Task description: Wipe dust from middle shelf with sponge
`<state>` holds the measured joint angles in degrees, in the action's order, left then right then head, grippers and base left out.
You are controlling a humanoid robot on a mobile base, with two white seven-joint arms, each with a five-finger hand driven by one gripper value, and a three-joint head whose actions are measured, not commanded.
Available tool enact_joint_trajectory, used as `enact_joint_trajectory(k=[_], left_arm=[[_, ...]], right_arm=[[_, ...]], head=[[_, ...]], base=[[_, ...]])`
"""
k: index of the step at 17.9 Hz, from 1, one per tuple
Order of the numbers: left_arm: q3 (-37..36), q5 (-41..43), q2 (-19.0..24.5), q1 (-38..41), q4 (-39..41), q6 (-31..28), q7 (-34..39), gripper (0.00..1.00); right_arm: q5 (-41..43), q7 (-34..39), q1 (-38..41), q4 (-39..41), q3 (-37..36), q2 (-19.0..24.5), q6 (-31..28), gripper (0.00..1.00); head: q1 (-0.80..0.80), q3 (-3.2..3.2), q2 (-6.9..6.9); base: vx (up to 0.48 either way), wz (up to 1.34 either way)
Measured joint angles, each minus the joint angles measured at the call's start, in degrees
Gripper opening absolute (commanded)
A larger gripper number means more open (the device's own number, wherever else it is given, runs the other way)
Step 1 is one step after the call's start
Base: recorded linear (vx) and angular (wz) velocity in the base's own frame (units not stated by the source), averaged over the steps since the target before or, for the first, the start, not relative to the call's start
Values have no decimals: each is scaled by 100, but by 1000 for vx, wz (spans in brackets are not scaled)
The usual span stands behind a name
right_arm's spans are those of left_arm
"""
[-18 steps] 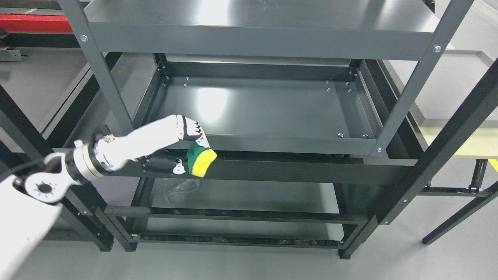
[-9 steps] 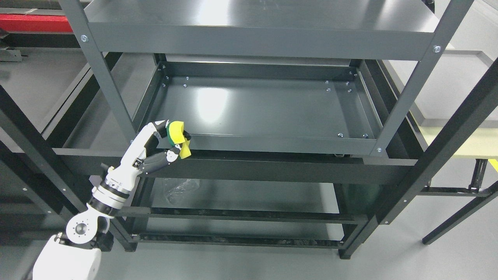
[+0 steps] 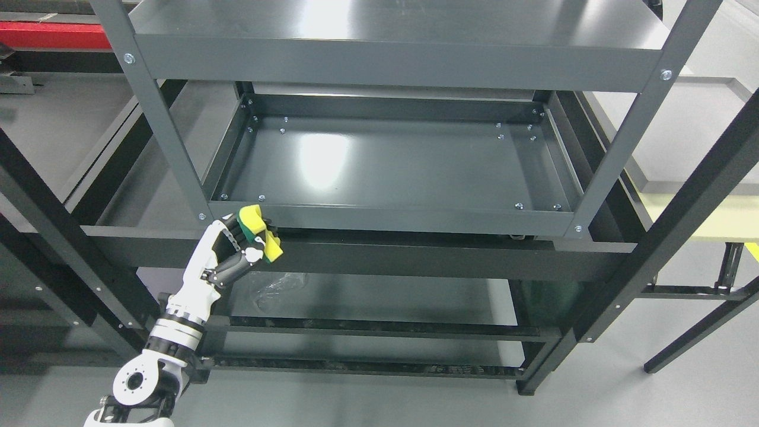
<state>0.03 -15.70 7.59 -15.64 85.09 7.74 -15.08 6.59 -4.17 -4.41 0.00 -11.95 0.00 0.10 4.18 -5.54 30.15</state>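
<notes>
At the far left, a red strip (image 3: pixel 50 34) runs along the upper corner behind the rack, and black frame bars (image 3: pixel 41 196) slant across the grey floor (image 3: pixel 367 403).

The left arm (image 3: pixel 178 323) rises from the bottom edge at lower left, white with black joints, and ends in the left hand (image 3: pixel 234 252). The fingers (image 3: pixel 237 270) are curled tight around the sponge (image 3: pixel 259 232), so the hand is closed in a grip on it. The sponge is yellow with a green layer (the green shows only as a thin band against the palm side). It sits in front of the near-left corner of the middle shelf (image 3: pixel 403 160), level with the shelf's front lip (image 3: pixel 415 218) and outside the tray, in front of that lip. Whether it touches the lip cannot be told from this angle.

The middle shelf is a dark grey metal tray with raised rims and small bolts (image 3: pixel 518 206) at its corners; a bright glare lies on its left half. Above it is the top shelf (image 3: pixel 391 35), carried on grey uprights (image 3: pixel 616 148). Below, a crumpled clear plastic item (image 3: pixel 276 290) lies on the lower level.

At the right, a pale table edge (image 3: pixel 699 184) shows beyond the rack. The right arm does not appear.
</notes>
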Motion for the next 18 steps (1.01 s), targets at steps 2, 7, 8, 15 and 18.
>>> enact_joint_trajectory(k=[2,7,8,15,18], left_arm=[[97,-21,-145,-148,174,-59,58,0],[124,-65,-384,-350,403,-187,537,0],[112,-59,-418,-338,419,-194,669,0],[186,141,-596,82,545,-175,909,0],[276,178,-639,259,593,-41,791,0]], right_arm=[[0,0,0,0,0,0,0,100],[0,0,1,0,0,0,0,100],[0,0,1,0,0,0,0,100],[0,0,2,0,0,0,0,100],[0,0,1,0,0,0,0,100]], head=[[0,0,0],[0,0,0],[0,0,0],[0,0,0],[0,0,0]], base=[[0,0],[0,0],[0,0],[0,0],[0,0]])
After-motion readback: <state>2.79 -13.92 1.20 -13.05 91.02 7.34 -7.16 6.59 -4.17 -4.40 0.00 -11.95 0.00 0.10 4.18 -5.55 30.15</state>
